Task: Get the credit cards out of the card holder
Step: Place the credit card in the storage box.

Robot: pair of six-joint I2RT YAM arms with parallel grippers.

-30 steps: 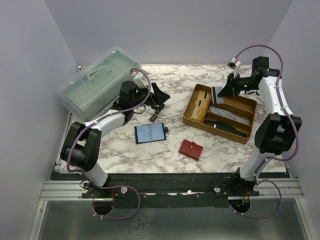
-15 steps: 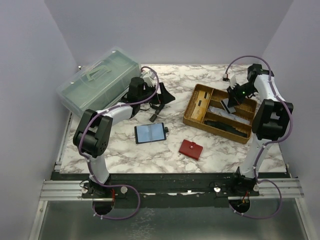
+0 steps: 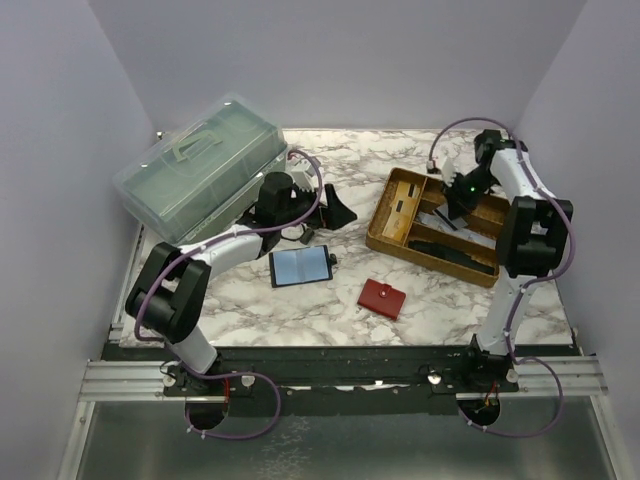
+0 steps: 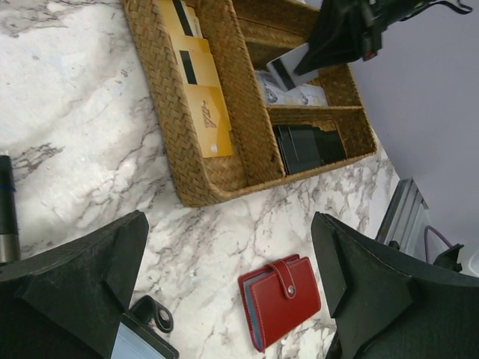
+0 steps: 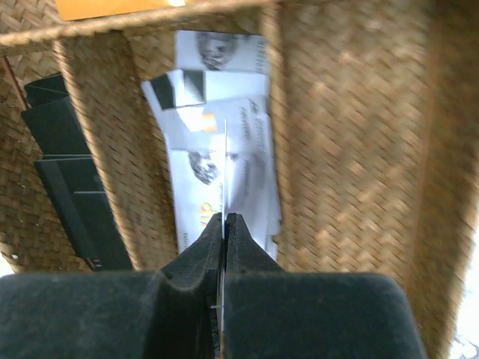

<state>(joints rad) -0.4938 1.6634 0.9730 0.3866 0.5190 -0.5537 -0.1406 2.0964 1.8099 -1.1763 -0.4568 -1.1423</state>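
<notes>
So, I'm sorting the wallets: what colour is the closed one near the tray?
The closed wallet is red, best seen in the left wrist view.

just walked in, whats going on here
The right arm has its jaws shut on a credit card, held edge-on over a compartment of the woven tray where other cards already lie. The left arm hovers over the marble table with jaws open, holding nothing. A black card holder lies open showing blue, and a red wallet sits closed nearby.
</notes>
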